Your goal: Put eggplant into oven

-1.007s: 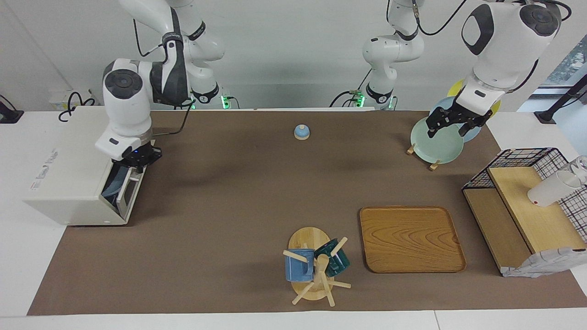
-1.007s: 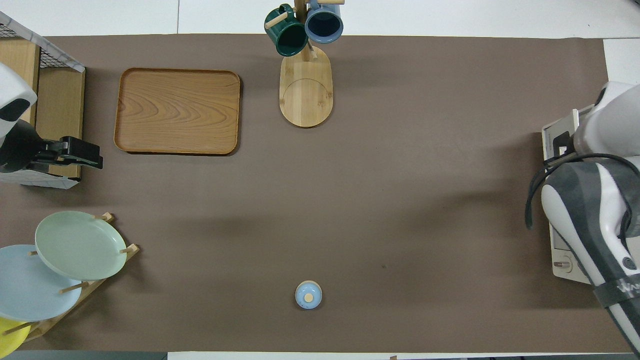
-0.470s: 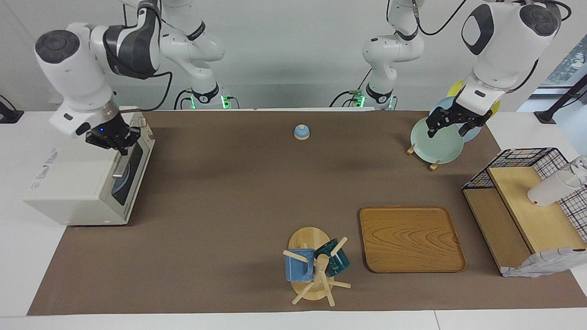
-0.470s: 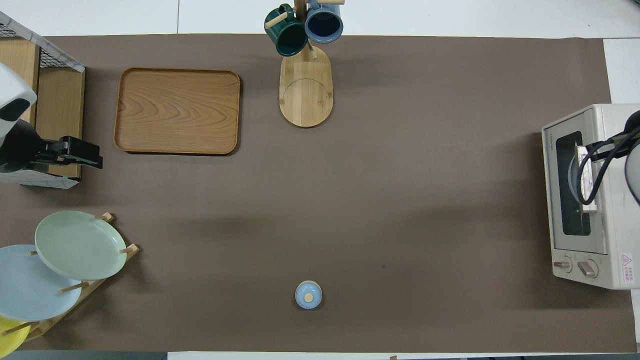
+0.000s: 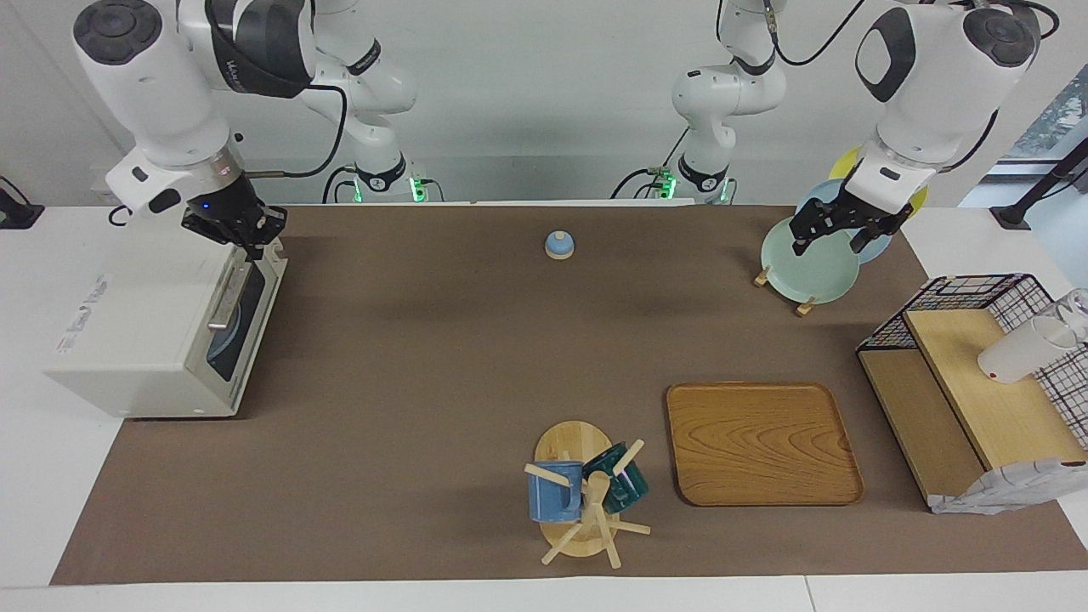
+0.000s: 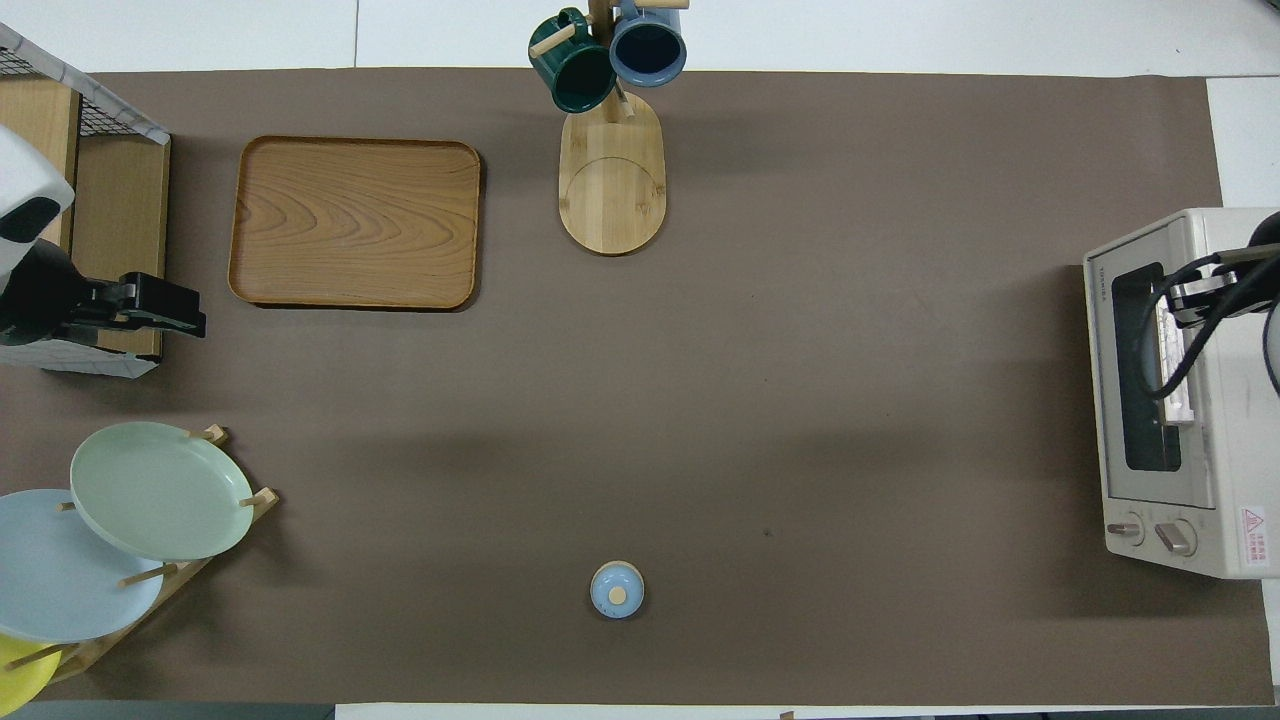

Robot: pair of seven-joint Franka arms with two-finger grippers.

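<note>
Below the right end effector [image 5: 240, 229] sits the oven [image 5: 144, 327], at the right arm's end of the tabletop [image 5: 425, 357], its door shut and the handle [image 5: 223, 297] just under the raised tool. I cannot tell whether its fingers are apart or together. Through the dark glass a pale blue round shape shows; the eggplant cannot be seen. Beside the green plate [image 5: 807, 259] in the rack hangs the waiting left end effector [image 5: 837, 225], fingers apart.
</note>
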